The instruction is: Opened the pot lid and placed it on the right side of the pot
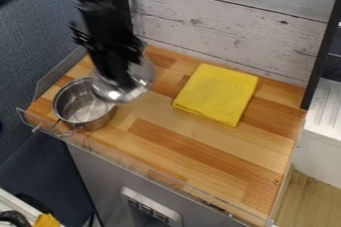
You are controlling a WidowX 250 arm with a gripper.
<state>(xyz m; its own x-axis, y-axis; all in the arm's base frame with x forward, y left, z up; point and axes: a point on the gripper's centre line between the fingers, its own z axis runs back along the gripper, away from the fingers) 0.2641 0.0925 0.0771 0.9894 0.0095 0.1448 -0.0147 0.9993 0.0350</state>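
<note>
The pot (79,106) sits uncovered at the near left. Farther back, to its right, lies the cloth (216,93). At the left, the gripper (126,82) pinches the tilted lid (118,94) over the pot's far right rim.

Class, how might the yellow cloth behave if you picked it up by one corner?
The cloth would probably droop and unfold, since it looks like soft, folded fabric. It is likely light, being thin, and unlikely to roll, lying flat.
</note>
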